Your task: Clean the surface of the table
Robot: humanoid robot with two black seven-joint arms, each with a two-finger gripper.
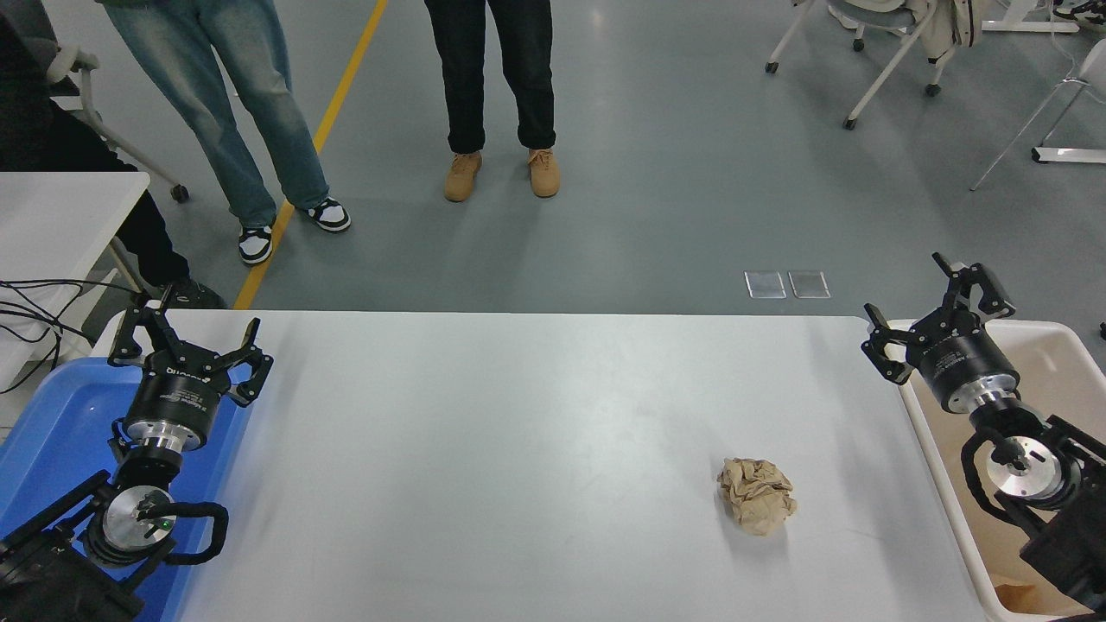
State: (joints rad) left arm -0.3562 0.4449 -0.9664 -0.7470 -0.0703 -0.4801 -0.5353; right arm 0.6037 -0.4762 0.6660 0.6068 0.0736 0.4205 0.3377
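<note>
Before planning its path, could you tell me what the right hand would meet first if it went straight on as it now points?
Probably nothing: the right hand points up and away past the table's far corner, towards open floor.
</note>
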